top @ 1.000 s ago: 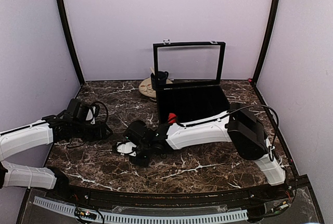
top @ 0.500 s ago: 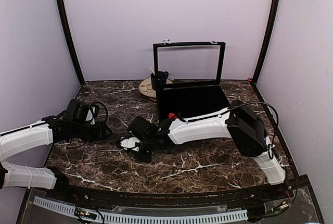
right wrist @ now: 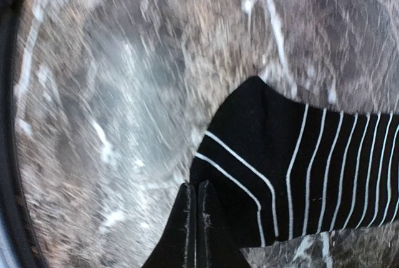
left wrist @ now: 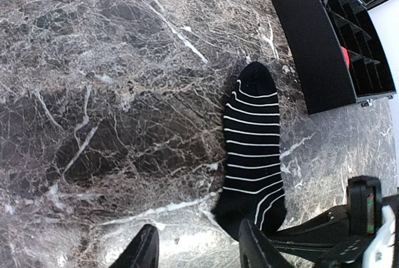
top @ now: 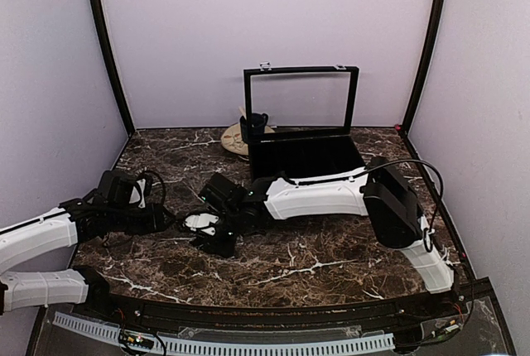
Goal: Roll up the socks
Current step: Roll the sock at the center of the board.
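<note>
The only sock on the table is black with thin white stripes, not red; it lies flat on the marble and also shows in the right wrist view. A small red thing sits in a compartment of the black box; I cannot tell what it is. My right gripper is shut, its tips pinching the sock's end, with fabric held between them. In the top view it is at centre left. My left gripper is open and empty, just short of the sock's near end.
An open black box with dividers and a raised lid stands at the back centre, also in the left wrist view. A dark blue mug on a beige disc is to its left. Walls enclose the table.
My right gripper has closed and risen a little. My left arm has shifted nearer. The red spot by the box front is now hidden behind the right arm.
</note>
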`<state>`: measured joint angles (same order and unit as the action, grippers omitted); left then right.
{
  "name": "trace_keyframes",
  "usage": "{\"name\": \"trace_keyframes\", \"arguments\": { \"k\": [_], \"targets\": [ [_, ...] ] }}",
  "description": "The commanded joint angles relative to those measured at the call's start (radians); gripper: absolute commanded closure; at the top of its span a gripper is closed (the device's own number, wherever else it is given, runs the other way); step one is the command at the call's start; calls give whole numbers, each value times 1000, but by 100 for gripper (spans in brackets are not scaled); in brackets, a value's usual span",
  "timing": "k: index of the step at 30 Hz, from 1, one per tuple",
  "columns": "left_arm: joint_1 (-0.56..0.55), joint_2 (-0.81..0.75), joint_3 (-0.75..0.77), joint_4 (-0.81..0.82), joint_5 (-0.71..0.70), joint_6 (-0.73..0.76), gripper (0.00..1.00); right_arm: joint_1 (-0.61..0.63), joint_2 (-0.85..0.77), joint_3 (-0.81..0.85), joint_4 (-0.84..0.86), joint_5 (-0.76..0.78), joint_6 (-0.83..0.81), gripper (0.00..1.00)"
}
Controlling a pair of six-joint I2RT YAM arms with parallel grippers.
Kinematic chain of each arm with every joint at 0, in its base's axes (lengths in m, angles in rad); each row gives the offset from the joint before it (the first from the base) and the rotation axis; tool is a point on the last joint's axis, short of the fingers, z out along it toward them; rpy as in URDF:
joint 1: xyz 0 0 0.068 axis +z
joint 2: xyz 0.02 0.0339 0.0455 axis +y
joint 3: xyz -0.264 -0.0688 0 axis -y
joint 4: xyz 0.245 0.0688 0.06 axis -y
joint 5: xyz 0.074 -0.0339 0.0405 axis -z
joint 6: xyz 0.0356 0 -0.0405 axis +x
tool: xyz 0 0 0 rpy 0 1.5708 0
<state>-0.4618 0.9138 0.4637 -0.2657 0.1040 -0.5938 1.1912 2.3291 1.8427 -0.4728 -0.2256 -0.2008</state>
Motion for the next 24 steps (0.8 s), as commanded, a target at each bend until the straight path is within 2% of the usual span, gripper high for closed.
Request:
{"name": "trace_keyframes", "arguments": {
  "k": [1,10,24],
  "targets": [
    [0,-62,-53,52,46,-11,54,-33,54,121,-91,-171,97,100],
    [-58,-77,-90,124,75,-6,55,-90,142,240,-195,-359,197,100],
    [-191,-9,-50,152,38,13,57,-153,165,235,-137,-555,328,100]
  ]
}}
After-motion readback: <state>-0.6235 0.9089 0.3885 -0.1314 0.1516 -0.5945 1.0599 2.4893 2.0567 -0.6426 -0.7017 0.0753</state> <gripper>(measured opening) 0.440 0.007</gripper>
